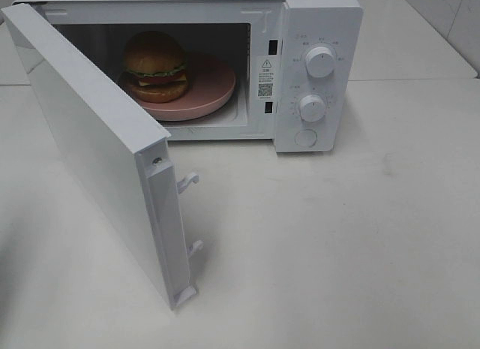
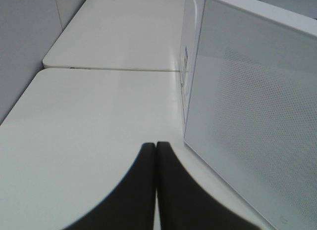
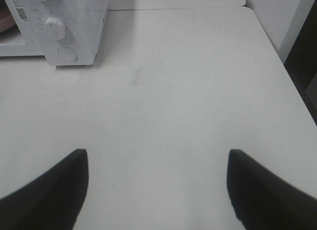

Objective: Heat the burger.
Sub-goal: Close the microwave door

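Note:
The burger [image 1: 156,65] sits on a round pink plate [image 1: 214,94] inside the white microwave [image 1: 319,34], whose door [image 1: 90,139] hangs wide open to the left. Neither arm shows in the exterior high view. In the left wrist view my left gripper [image 2: 156,146] is shut with nothing between its dark fingers [image 2: 143,190], hovering over the table just outside the open door [image 2: 257,121]. The right wrist view shows my right gripper [image 3: 157,158] open and empty above bare table, with the microwave's control panel [image 3: 62,27] off to one side.
Two dials [image 1: 320,61] and a round button [image 1: 305,138] are on the microwave's right panel. Door latch hooks [image 1: 187,182] stick out from the door's free edge. The white table [image 1: 337,244] spreads in front; its edge [image 3: 282,62] shows in the right wrist view.

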Robot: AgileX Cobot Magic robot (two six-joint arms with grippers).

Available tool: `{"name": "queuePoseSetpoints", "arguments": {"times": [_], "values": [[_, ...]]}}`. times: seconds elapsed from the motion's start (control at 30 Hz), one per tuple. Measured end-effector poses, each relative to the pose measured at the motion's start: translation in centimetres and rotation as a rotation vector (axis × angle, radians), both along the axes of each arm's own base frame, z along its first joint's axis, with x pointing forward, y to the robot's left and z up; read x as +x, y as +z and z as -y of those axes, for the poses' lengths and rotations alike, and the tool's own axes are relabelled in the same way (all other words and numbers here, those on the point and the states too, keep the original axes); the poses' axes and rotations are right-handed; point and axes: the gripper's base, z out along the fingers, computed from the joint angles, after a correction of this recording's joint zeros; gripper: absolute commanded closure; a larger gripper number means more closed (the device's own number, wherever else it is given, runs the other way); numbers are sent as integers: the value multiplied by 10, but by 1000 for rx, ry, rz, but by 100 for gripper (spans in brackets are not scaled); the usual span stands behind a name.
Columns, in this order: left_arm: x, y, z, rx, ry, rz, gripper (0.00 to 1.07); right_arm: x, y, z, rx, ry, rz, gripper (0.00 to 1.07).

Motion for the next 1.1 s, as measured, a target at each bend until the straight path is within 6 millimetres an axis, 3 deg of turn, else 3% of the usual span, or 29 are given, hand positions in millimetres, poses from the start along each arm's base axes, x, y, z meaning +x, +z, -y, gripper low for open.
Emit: {"name": "queuePoseSetpoints", "arguments": {"times": [0.47, 1.1], "values": [[43, -26, 33, 29, -184, 43, 107, 0, 0, 0, 0, 0, 0, 32], [73, -62, 57, -50, -362, 6, 107, 0, 0, 0, 0, 0, 0, 32]]}}
